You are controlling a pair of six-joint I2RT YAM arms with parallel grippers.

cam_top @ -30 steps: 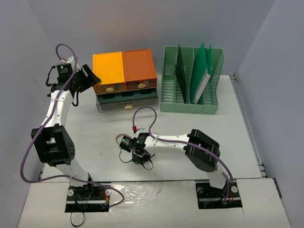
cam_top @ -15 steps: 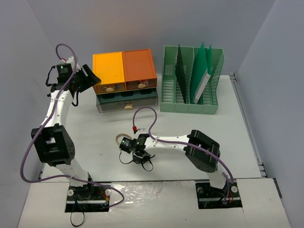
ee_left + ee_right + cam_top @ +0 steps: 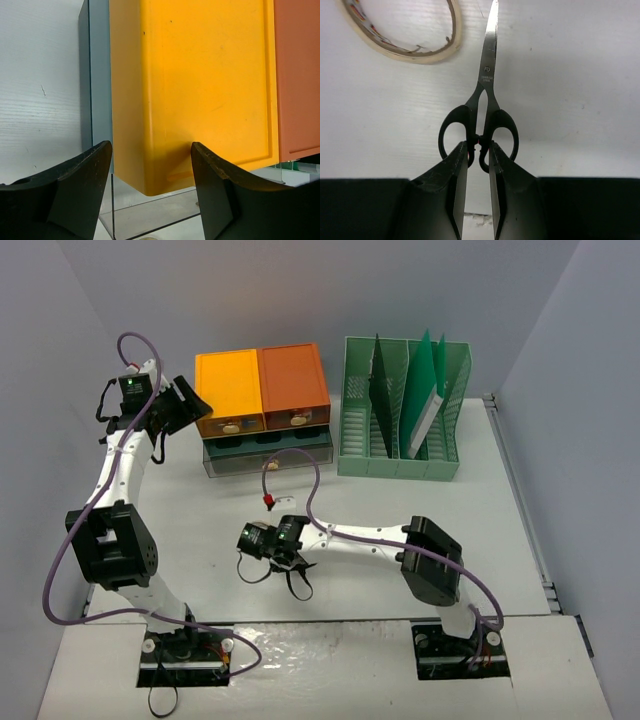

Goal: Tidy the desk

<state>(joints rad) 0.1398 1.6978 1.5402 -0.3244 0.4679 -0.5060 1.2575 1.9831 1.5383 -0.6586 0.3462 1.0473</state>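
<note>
Between right gripper [image 3: 478, 146] jaws: black-handled steel scissors [image 3: 488, 75], pinched where loops meet.
Long axis: blades straight ahead, along off-white matte desk [image 3: 570, 75].
Left gripper [image 3: 151, 147]: jaws spread, empty, well apart.

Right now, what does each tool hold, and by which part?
Right tool: black-handled steel scissors, pinched where the two handle loops meet. Left tool: open, holding nothing.

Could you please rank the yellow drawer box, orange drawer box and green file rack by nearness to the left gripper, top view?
1. Yellow plastic drawer box, beside the left gripper.
2. Orange plastic drawer box, next rightward.
3. Green slotted file rack, far right.
</note>
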